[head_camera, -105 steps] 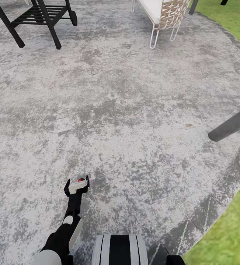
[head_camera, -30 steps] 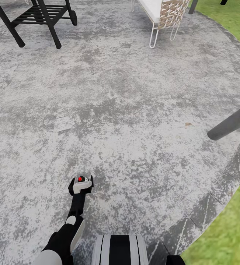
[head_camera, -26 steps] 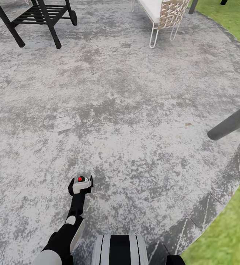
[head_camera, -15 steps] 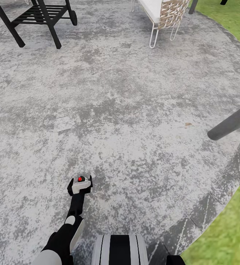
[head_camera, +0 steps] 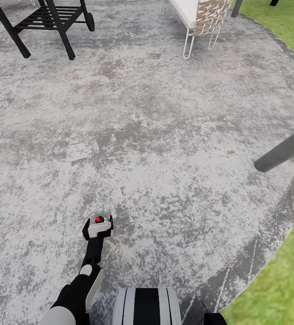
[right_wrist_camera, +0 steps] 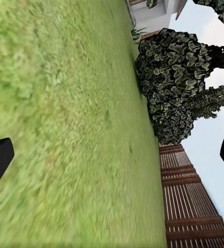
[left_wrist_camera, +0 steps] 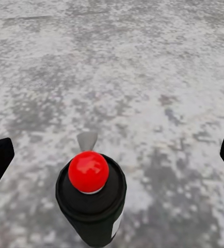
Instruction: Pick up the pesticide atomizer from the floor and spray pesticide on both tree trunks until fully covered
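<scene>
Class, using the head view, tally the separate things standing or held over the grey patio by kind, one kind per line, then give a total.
Pesticide atomizer, between the left gripper's fingers: 1
Black slatted cart: 1
White-framed seats: 2
Grey slanted poles: 2
Total: 6

Compared with the earliest head view, the left gripper [head_camera: 97,225] is sitting farther forward over the grey paved patio [head_camera: 165,135] and slightly toward the robot's right. The pesticide atomizer [head_camera: 98,225] is showing its red dot [head_camera: 97,220] and pale spray head more fully between the black fingers [head_camera: 86,229]. Over the last second the gripper is drifting back toward the robot by only a trace
</scene>
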You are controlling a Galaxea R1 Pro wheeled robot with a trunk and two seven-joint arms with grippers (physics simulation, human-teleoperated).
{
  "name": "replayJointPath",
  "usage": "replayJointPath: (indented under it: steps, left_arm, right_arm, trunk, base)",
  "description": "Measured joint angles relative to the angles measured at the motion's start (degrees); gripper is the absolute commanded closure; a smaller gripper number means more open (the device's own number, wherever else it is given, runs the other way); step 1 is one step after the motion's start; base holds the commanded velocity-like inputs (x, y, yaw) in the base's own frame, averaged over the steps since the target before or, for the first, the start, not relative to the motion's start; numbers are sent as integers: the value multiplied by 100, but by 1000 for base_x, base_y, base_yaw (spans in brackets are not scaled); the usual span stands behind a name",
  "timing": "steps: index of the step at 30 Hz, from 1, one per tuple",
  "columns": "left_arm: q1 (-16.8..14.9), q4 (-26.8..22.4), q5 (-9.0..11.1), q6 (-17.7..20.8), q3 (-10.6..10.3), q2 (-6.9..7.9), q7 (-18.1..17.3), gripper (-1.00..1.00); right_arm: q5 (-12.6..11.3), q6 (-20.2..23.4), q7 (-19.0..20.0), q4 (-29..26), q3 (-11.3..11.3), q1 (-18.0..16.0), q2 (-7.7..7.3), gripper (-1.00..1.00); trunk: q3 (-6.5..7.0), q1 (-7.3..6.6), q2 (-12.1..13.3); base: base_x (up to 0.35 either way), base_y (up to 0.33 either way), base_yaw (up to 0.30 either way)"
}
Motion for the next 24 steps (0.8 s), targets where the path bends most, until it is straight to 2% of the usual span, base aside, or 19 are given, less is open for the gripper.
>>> replayJointPath:
  steps: [11, 15, 24]
  left_arm:
    - [0, 0, 5, 2, 4, 0, 0, -100]
    - [-2, 0, 7, 0, 2, 0, 0, -100]
    - [0, -6, 9, -6, -4, 0, 0, -100]
  right_arm:
    - [-8, 1, 0, 0, -4, 0, 0, -100]
    - [-8, 1, 0, 0, -5, 0, 0, -100]
    - [-7, 3, 0, 0, -4, 0, 0, -100]
  trunk:
    - [-176, 21, -10]
    - [-177, 21, -11]
    - [-287, 34, -17]
  base:
    - [0, 0, 0]
    - [0, 0, 0]
    - [0, 0, 0]
